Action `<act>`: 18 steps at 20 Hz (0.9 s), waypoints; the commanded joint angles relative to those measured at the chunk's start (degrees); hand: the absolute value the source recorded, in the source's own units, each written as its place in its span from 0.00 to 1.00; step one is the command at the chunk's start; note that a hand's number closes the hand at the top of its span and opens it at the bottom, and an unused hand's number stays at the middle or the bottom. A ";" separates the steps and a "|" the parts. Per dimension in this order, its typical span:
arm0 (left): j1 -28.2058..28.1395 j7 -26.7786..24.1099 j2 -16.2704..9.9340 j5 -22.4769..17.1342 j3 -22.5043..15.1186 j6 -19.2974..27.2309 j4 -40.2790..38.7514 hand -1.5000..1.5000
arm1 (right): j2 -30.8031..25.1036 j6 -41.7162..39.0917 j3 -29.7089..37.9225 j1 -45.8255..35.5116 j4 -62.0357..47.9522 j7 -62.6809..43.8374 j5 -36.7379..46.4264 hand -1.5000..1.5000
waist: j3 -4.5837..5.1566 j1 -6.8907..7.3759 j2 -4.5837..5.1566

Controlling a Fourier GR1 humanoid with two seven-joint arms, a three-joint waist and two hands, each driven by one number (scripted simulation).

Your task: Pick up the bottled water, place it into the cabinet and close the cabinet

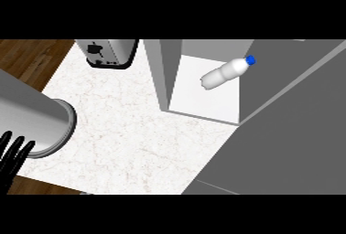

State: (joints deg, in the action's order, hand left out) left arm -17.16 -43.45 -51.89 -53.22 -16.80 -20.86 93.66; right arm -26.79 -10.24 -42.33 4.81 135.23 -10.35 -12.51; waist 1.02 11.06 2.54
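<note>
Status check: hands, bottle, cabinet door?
Left hand open, low left. Right hand unseen. Bottle lying inside cabinet. Door open; nothing blocking.

Even, bright, shadowless light.
The pale surface (135, 128) is flatly lit with no glare; the cabinet (202, 91) interior glows white between grey walls.
</note>
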 commanded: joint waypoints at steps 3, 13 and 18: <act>0.57 0.10 -1.11 -1.34 1.72 -1.47 -0.35 0.00 | 11.00 5.08 2.12 -6.45 -9.95 -5.65 -8.03 1.00 | -0.40 -0.07 0.48; -1.93 0.47 -0.81 -3.36 2.90 -3.06 -1.40 0.00 | 19.31 9.38 16.94 -26.27 -33.17 -8.67 -11.90 1.00 | -0.68 -2.23 -1.03; -1.83 1.14 -1.40 -3.99 4.40 -3.72 -1.66 0.00 | 22.27 13.04 25.41 -40.69 -49.25 -7.89 -9.71 1.00 | -0.89 -4.01 -1.10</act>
State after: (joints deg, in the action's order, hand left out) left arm -19.20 -41.71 -53.29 -56.39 -13.29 -23.26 92.06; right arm -7.94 -0.43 -21.44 -26.14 97.60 -18.40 -24.01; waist 0.31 8.41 1.55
